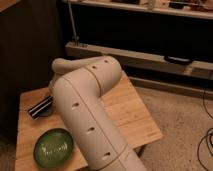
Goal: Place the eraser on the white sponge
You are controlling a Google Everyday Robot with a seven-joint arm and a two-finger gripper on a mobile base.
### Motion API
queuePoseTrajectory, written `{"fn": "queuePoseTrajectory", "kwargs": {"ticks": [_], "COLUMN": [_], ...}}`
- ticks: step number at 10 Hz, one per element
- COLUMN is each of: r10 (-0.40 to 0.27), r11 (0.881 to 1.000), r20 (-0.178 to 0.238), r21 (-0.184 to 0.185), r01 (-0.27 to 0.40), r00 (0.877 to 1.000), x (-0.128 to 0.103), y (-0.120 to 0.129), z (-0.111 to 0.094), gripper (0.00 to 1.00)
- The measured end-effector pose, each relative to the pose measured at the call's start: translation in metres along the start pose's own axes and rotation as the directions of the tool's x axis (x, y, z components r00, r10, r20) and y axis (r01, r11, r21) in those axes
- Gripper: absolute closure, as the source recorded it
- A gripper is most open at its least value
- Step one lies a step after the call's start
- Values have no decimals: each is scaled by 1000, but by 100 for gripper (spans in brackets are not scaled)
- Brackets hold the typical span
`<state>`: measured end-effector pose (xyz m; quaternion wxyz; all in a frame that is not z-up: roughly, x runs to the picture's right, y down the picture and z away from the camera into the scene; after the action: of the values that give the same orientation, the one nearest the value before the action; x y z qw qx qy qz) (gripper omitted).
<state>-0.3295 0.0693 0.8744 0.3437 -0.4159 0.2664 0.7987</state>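
One view only, so there's no second angle to compare. It looks from high up on my own side, tilted down and forward across the wooden worktop (132, 112), with the far shelf unit (150, 52) running along the top of the frame. My arm (87, 115) is very near the lens: it stands up from the bottom edge and fills the middle, hiding much of the worktop's centre. My jaws sit at the left, low over the worktop, partly behind the arm. Green bowl (53, 147) near the bottom left corner, carpet (185, 120) off to the right
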Motion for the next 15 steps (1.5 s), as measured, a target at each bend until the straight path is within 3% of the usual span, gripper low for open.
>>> {"fn": "queuePoseTrajectory", "kwargs": {"ticks": [5, 10, 15], "r10": [31, 63, 91], "r11": [1000, 998, 995], "r20": [4, 11, 3], "r21": [-1, 30, 31], "r01": [-31, -63, -91], "r00": [1000, 998, 996], "x": [-4, -3, -5], "y": [3, 6, 4], "z": [7, 16, 18], "gripper": [91, 90, 45]}}
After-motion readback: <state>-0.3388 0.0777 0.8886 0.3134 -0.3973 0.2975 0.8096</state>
